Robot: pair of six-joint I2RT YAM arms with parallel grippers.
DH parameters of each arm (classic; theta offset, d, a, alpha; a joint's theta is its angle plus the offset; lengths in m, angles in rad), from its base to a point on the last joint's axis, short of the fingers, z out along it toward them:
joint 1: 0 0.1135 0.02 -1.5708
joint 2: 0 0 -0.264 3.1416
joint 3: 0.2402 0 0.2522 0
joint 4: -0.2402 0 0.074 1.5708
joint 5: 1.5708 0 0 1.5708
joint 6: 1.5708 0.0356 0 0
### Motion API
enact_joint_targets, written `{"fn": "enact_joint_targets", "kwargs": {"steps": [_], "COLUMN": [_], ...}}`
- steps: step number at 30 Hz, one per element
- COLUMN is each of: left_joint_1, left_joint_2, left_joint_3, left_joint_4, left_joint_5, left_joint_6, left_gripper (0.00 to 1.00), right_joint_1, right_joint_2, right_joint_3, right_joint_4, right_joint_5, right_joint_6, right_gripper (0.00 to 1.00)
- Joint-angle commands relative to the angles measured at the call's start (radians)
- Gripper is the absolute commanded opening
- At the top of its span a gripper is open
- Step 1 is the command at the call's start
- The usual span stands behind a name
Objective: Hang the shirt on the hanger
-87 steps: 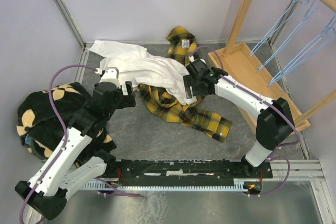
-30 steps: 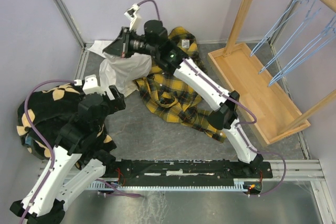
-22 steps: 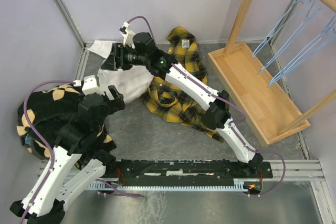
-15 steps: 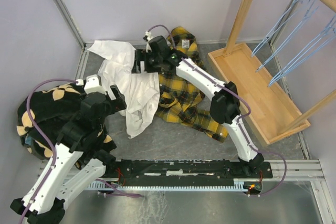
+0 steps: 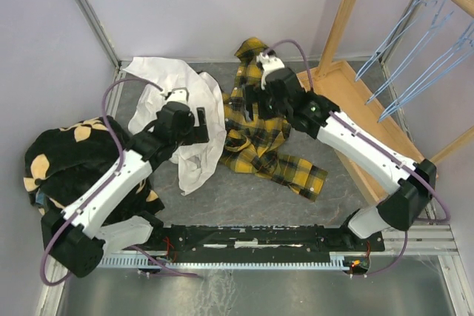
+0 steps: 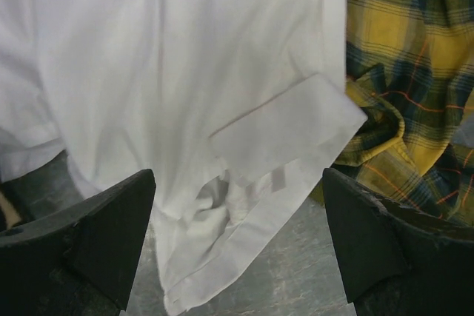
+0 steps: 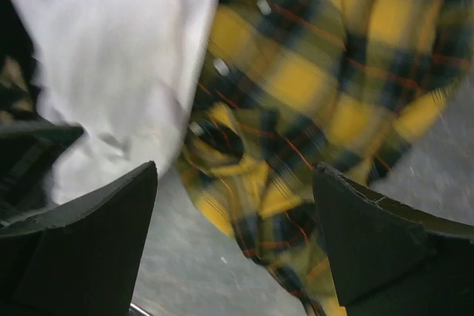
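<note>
Early: yellow-black plaid flannel shirt (image 5: 261,137) crumpled on tabletop (image 5: 244,199), light-blue wire hanger (image 5: 391,41) unused; L end effector (image 6: 238,175) & R end effector (image 7: 235,169) open, empty.

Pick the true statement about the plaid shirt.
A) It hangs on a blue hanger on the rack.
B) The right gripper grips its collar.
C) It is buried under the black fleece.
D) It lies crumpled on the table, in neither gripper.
D: the plaid shirt lies bunched on the table next to the white garment, and the left gripper and the right gripper both stand open above the cloth, holding nothing.
</note>
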Motion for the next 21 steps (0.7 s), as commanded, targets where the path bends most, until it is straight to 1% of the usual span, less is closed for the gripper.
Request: {"fn": "enact_joint_targets", "kwargs": {"steps": [1,4,6,10,16,18,21], "left_joint_1": [-0.062,-0.108,-0.131,-0.138,-0.138,-0.138,-0.138], "left_joint_2": [0.116,0.216,0.293,0.459,0.684,0.729,0.776], "left_joint_3": [0.108,0.19,0.246,0.373,0.567,0.593,0.605], "left_joint_4": [0.157,0.176,0.176,0.131,0.019,0.01,0.02], "left_joint_5": [0.018,-0.068,-0.156,-0.272,-0.46,-0.49,-0.489], "left_joint_6": [0.042,0.041,0.05,0.075,0.141,0.162,0.193], "left_gripper": [0.99,0.99,0.99,0.99,0.99,0.99,0.99], "right_joint_1": [-0.004,-0.004,-0.005,-0.004,-0.004,-0.004,-0.004], "right_joint_2": [-0.1,-0.184,-0.226,-0.294,-0.365,-0.372,-0.373], "right_joint_3": [-0.28,-0.44,-0.526,-0.657,-0.755,-0.766,-0.772], "right_joint_4": [0.035,0.058,0.069,0.083,0.083,0.08,0.078], "right_joint_5": [0.078,0.072,0.059,0.042,0.041,0.041,0.039], "right_joint_6": [0.014,0.054,0.083,0.123,0.152,0.152,0.153], "right_gripper": [0.93,0.92,0.92,0.92,0.92,0.92,0.92]}}
